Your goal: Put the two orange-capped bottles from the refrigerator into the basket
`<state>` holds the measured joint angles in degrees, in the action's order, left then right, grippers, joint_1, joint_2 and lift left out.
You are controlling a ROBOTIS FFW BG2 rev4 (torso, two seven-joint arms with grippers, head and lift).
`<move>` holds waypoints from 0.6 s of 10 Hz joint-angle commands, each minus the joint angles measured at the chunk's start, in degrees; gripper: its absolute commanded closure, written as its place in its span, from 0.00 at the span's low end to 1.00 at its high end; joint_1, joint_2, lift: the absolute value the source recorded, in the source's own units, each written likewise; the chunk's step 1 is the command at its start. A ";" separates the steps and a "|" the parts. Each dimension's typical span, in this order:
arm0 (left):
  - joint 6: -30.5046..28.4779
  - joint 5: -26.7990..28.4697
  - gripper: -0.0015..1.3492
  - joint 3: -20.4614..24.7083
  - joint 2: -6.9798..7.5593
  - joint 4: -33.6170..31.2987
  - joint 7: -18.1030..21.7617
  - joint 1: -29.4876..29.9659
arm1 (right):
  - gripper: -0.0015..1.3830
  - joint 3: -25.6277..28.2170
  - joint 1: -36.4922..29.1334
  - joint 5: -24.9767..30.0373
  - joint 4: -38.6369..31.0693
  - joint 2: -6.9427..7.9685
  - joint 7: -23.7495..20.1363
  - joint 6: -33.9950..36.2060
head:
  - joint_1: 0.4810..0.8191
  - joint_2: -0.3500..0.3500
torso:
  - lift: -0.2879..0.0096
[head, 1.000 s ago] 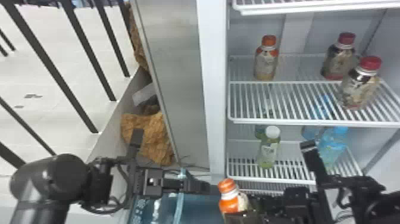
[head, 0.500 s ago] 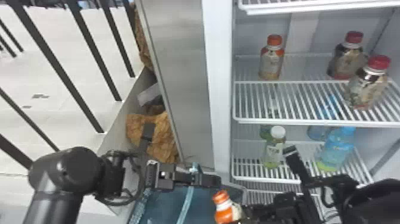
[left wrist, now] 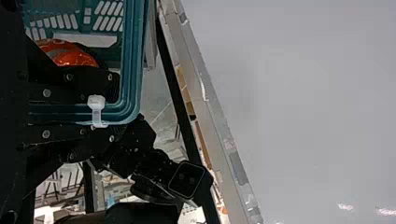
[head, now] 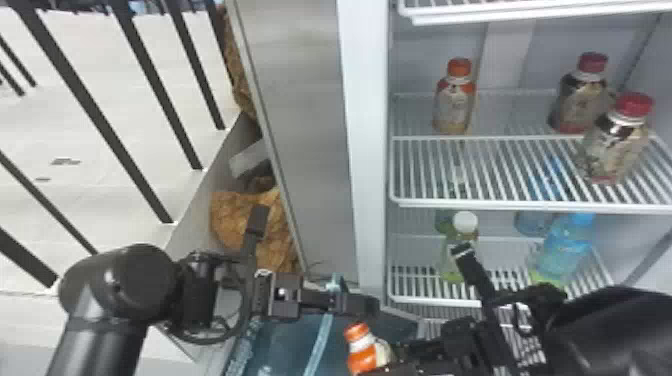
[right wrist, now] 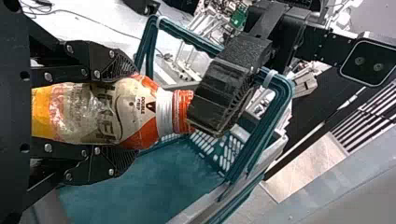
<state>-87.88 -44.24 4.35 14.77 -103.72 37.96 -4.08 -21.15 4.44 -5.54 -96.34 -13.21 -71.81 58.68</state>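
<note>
"One orange-capped bottle (head: 362, 350) in the head view hangs tilted over the basket (head: 285, 345), doesn't it?"

"Yes, and the matching orange-capped bottle (head: 454, 105) stands upright on the refrigerator shelf (head: 480, 204). That one should be taken around its middle, below the shoulder, where the sides look straightest."

"And the left wrist view?"

"The left gripper (left wrist: 109, 109) is closed onto the basket's teal edge, one finger either side, by the white tie (left wrist: 96, 107). Rim or folded handle, I can't tell. It looks like stiff plastic, so a firm pinch there should steady it."

"Now the right wrist view. What has that claw got?"

"The right gripper (right wrist: 135, 112) has its fingers apart by just the bottle's width, closed against opposite sides, tips at the shoulder, cap pointing away from the palm."

"Heavy, would you say?"

"Moderately, if it's full. The wall probably gives a little, and the smooth label could slip if chilled and damp, so I'd squeeze evenly, not hard. It doesn't look fragile, but lower it before letting go. The cap is very near the left fingers; whether they touch, I can't tell. Clear those first."
</note>
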 commanded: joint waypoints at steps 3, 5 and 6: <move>0.00 -0.09 0.89 0.00 -0.10 0.15 0.01 0.00 | 0.48 -1.70 2.87 -0.63 3.60 0.55 0.00 -1.16 | 0.63 0.72 | 0.83; 0.00 -0.21 0.89 0.22 -0.01 0.15 0.01 0.14 | 0.12 -1.13 2.31 -0.97 3.18 0.55 -0.26 -1.59 | 0.63 0.73 | 0.83; 0.00 -0.09 0.89 0.34 -0.01 0.29 0.01 0.28 | 0.05 -1.02 2.17 -0.86 2.48 0.55 -0.53 -2.01 | 0.63 0.73 | 0.83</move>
<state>-87.90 -44.43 4.61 14.77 -103.53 37.92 -3.83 -22.22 6.76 -6.44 -93.54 -12.65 -72.34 56.83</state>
